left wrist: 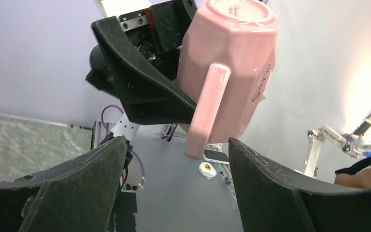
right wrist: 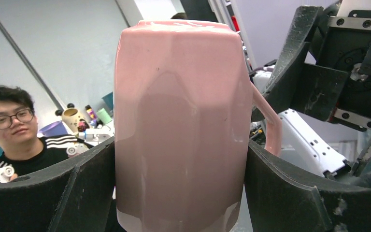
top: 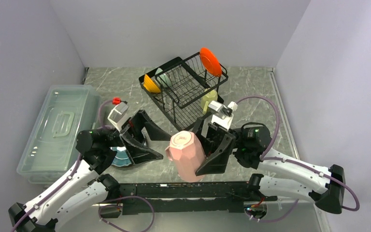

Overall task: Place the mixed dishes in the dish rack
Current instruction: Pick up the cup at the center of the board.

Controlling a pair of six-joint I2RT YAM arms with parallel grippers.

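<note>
My right gripper point(top: 200, 150) is shut on the pink mug point(top: 186, 155) and holds it upside down above the table's near edge; the mug fills the right wrist view point(right wrist: 181, 121) between the pads. My left gripper point(top: 162, 146) is open and empty just left of the mug, whose handle point(left wrist: 207, 111) hangs above the open fingers point(left wrist: 265, 183). Teal plates point(top: 121, 158) lie under the left wrist. The black wire dish rack point(top: 183, 89) holds the orange-red plate point(top: 210, 61), orange-yellow bowl point(top: 150, 84), pale green bowl point(top: 163, 77) and pale yellow mug point(top: 208, 100).
A clear plastic lidded bin point(top: 58, 130) stands along the left wall. Grey walls close the table at the back and both sides. A person point(right wrist: 14, 130) sits beyond the table's near side in the right wrist view.
</note>
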